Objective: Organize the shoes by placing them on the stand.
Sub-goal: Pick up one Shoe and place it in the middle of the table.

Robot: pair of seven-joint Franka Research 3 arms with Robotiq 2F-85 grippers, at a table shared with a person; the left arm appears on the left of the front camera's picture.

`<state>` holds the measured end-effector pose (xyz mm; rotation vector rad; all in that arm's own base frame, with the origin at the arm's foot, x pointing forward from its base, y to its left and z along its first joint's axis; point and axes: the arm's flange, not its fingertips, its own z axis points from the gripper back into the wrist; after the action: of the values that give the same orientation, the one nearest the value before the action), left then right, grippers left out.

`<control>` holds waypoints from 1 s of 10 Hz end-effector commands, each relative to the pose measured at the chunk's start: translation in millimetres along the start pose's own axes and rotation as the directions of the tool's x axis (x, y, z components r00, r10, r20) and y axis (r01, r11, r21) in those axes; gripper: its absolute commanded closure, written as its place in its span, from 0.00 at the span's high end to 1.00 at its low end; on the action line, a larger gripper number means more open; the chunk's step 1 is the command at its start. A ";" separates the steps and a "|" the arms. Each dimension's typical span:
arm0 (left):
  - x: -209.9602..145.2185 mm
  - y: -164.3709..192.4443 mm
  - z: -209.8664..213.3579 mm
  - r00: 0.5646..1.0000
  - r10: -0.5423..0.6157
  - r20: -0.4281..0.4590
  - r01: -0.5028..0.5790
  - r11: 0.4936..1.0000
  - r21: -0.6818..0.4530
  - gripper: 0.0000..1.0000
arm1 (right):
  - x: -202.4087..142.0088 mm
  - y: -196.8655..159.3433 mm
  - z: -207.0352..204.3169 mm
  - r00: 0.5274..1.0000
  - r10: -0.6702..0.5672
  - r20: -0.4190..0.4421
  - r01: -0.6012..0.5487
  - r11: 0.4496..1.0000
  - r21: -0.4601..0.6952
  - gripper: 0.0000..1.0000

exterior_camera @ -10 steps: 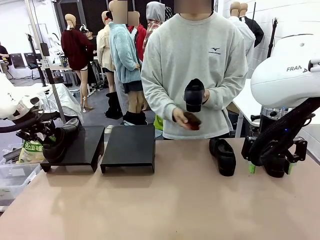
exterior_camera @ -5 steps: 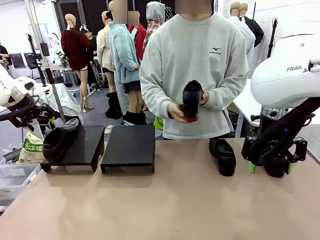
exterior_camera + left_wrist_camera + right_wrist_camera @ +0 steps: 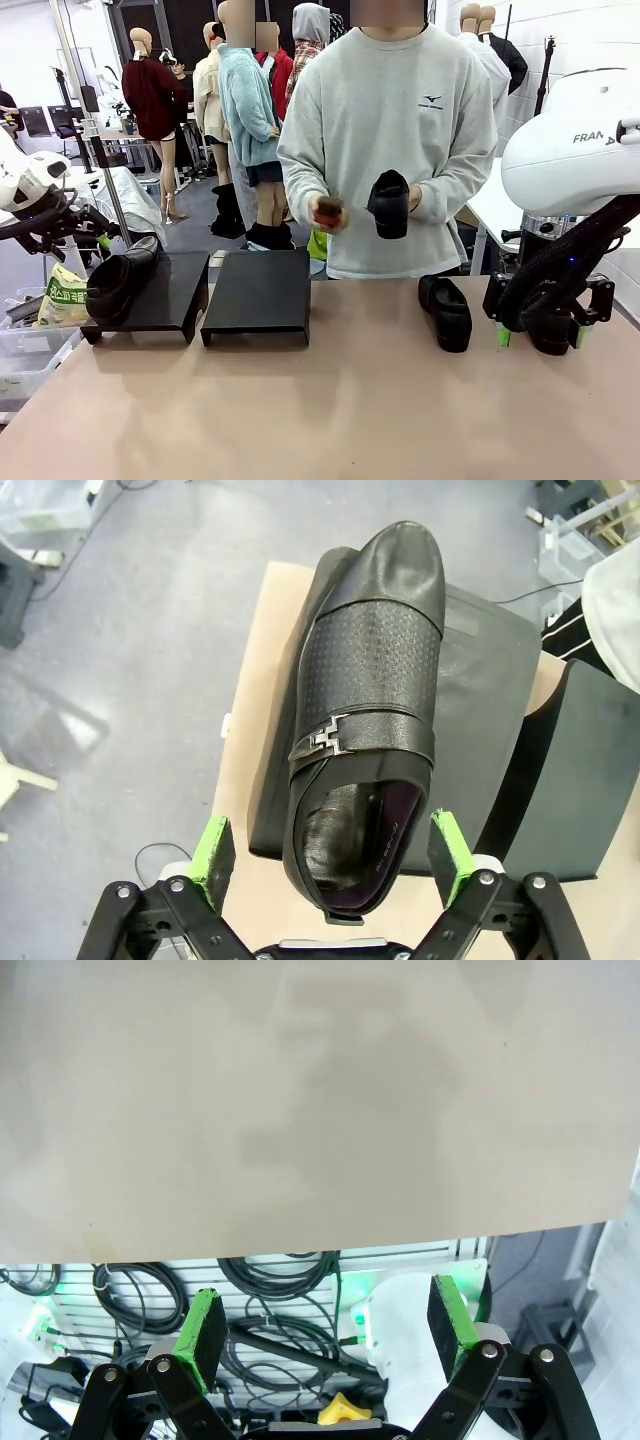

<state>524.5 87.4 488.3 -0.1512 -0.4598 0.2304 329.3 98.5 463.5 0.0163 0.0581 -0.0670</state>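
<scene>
The left pincer point(image 3: 333, 840) stands wide, its green pads apart on either side of the first shoe point(image 3: 365, 710) without touching it. That black slip-on, with a perforated band and a small metal buckle across the top, lies on the left stand point(image 3: 160, 295) at the far left of the worktop point(image 3: 330, 400). Its toe points across the stand and its heel end juts past the stand's edge. Just beside it on the right sits the right stand point(image 3: 262, 292), a matching low black platform with a bare top. The second shoe point(image 3: 447, 312) rests flat on the worktop right of centre, toe towards the near side. The right pincer point(image 3: 541, 336) hangs just to the right of that shoe, well above the worktop. Its pads are spread wide and hold nothing, and in the right wrist view the bare worktop surface lies beyond them. At the far side a person point(image 3: 390, 120) in a grey sweatshirt holds the third shoe point(image 3: 388, 203) up at waist height in the hand on the right. The other hand grips a small dark object point(image 3: 328, 209).
</scene>
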 end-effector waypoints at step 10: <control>-99.4 -67.6 62.6 0.986 -0.166 0.023 0.167 0.986 -0.024 1.00 | -0.7 1.5 -0.8 1.000 -0.007 -0.003 0.007 1.000 0.002 1.00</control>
<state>468.8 26.8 502.0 -0.1319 -0.4872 0.0933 329.3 98.7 463.5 0.0160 0.0582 -0.0666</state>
